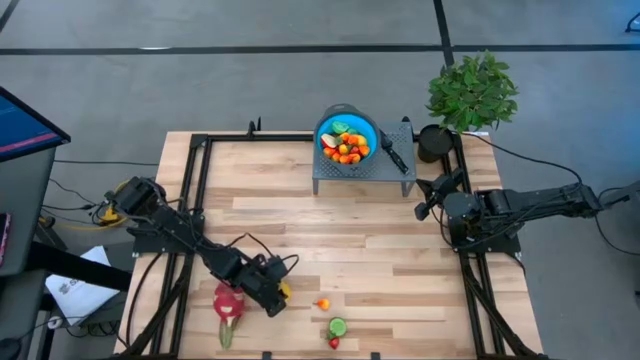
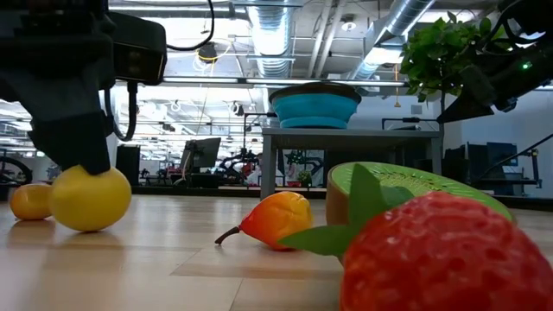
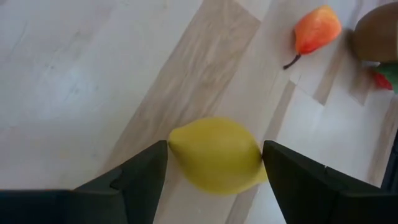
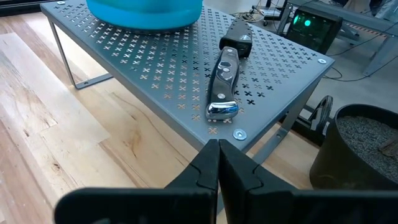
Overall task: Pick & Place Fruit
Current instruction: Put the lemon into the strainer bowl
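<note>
While the left gripper (image 3: 214, 165) brackets the lemon (image 3: 216, 154) on both sides, contact is unclear; the right gripper (image 4: 218, 163) is closed, empty.

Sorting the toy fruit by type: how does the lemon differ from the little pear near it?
The lemon is plain yellow, plump and stemless; the pear is orange-red, tapered, with a dark stem. The lemon sits between the left gripper fingers; the pear lies free. The lemon looks larger. Both rest on the wooden table.
</note>
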You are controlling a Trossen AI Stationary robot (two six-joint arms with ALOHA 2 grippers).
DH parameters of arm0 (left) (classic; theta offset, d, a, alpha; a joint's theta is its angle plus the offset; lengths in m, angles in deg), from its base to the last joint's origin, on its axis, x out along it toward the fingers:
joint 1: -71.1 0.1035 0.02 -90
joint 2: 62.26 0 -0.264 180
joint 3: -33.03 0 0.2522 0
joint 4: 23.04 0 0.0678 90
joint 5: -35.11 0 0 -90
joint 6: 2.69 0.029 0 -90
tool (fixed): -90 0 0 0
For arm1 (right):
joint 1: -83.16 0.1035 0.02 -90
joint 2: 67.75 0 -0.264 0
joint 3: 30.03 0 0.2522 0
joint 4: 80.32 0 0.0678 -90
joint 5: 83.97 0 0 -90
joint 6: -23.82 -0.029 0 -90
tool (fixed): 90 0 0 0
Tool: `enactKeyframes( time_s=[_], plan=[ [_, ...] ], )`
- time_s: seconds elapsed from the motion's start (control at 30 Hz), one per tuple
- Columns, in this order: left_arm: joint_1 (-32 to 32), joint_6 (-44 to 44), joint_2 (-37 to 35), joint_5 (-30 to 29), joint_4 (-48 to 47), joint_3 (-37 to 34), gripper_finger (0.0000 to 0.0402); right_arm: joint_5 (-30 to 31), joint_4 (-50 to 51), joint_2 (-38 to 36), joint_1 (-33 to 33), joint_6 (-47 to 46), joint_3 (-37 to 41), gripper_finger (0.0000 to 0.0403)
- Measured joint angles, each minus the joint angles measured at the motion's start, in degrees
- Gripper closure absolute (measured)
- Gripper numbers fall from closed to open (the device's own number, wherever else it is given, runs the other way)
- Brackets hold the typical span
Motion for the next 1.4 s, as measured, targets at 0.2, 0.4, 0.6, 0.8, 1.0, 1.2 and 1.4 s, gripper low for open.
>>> enactKeyframes(
  time_s=[0.2, 0.4, 0.6, 0.8, 1.0, 1.2, 1.4],
  plan=[
    [2.2, 3.8, 0.0, 0.0, 0.4, 0.0, 0.0145, 0.0, 0.0, 0.0, 0.0, -0.2, 0.0, 0.0403],
    [5.1, 3.8, 0.0, 0.0, 3.7, 0.0, 0.0145, 0.0, 0.4, 0.0, 0.0, -0.9, 0.0, 0.0403],
    [8.5, 3.9, 0.0, 0.0, 7.8, 0.0, 0.0145, 0.2, 0.4, 0.0, 0.0, -1.0, 0.0, 0.0403],
    [11.5, 3.9, 0.0, 0.0, 8.8, 0.0, 0.0145, 1.6, 0.4, 0.0, 0.0, -1.0, 0.0, 0.0403],
    [15.4, 3.8, 0.0, 0.0, 9.0, 0.0, 0.0145, 1.7, 0.3, 0.0, 0.0, -1.0, 0.0, 0.0403],
    [20.0, 3.5, 0.0, 0.0, 10.0, 0.0, 0.0145, 1.7, 0.3, 0.0, 0.0, -1.0, 0.0, 0.0403],
    [23.3, 3.5, 0.0, 0.0, 16.6, 0.0, 0.0145, 1.7, 0.3, 0.0, 0.0, -1.0, 0.0, 0.0403]
  ],
)
